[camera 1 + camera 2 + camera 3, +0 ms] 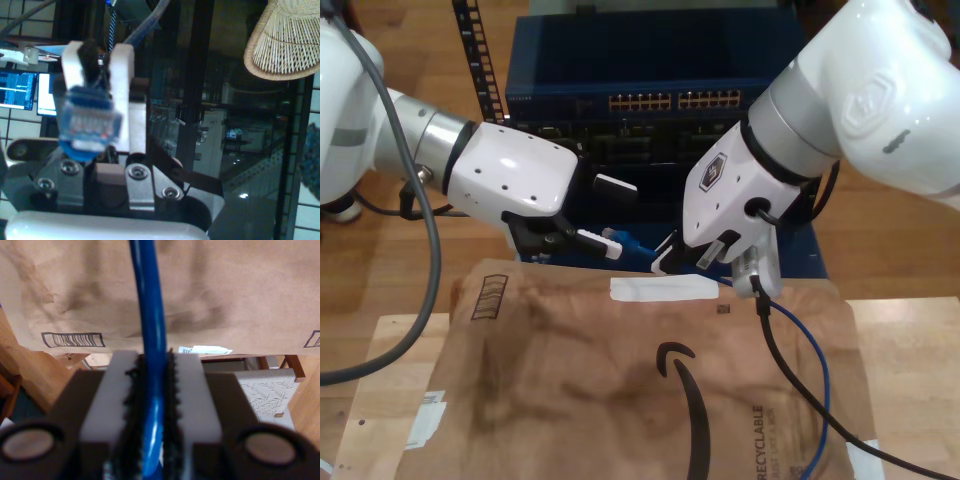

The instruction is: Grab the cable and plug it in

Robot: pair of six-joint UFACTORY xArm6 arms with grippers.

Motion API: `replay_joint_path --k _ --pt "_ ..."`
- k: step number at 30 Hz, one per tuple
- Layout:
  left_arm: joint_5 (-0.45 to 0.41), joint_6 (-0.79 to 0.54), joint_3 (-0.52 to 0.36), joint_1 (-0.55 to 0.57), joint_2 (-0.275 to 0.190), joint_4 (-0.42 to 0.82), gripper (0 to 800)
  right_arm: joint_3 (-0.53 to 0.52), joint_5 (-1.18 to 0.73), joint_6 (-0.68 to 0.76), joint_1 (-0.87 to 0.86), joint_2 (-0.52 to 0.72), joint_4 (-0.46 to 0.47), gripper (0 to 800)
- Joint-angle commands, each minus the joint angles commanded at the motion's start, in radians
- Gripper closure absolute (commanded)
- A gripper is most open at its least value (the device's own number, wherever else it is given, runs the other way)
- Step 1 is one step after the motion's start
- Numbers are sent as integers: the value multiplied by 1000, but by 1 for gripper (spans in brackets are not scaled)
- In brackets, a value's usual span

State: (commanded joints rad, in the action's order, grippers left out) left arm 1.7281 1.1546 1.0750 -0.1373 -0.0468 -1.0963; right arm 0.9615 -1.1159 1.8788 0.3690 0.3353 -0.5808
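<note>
The cable [150, 330] is clamped in my second gripper [156, 390], its plug [87, 125] before the switch [650, 105]; the plug isn't touching a port.

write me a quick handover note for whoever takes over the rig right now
My first gripper: open, at the exterior view's left.
My second gripper: shut on the cable itself, at the exterior view's right.
Cable: runs from the second gripper down over the brown paper to the exterior view's bottom edge.
Done: cable grabbed by the second gripper, plug held in front of the blue switch.
Left: line the plug up with a port in the port row and push it in; it is not yet inserted.
</note>
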Motion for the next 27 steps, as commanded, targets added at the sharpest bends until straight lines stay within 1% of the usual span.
replay_joint_path --k 3,6,8,9,11,14,19,20,22,24,27 --pt "35 -23 2 -2 0 0 18 2 -2 0 -9 11 -2 787" --pt "52 -43 2 -8 0 -2 20 0 -5 -2 -12 15 -14 790" --pt "64 -81 -3 -18 0 -2 21 2 -28 -25 -26 15 -44 790" --pt "72 -97 -3 -26 0 -2 23 3 -46 -35 -44 15 -75 790" --pt "84 -104 -2 -32 0 -3 23 9 -92 -71 -95 15 -147 790" --pt "87 -106 -2 -32 0 -28 23 15 -150 -101 -135 12 -215 790" --pt "100 -103 0 -32 0 -46 28 12 -157 -103 -132 11 -218 790" --pt "101 -101 -2 -32 0 -46 34 11 -157 -103 -130 9 -218 790" --pt "103 -100 -2 -32 0 -46 82 12 -158 -103 -132 9 -218 790" --pt "109 -98 -2 -32 0 -46 102 11 -158 -103 -130 9 -218 789" --pt "120 -98 -3 -32 0 -46 171 9 -160 -103 -130 8 -216 790"
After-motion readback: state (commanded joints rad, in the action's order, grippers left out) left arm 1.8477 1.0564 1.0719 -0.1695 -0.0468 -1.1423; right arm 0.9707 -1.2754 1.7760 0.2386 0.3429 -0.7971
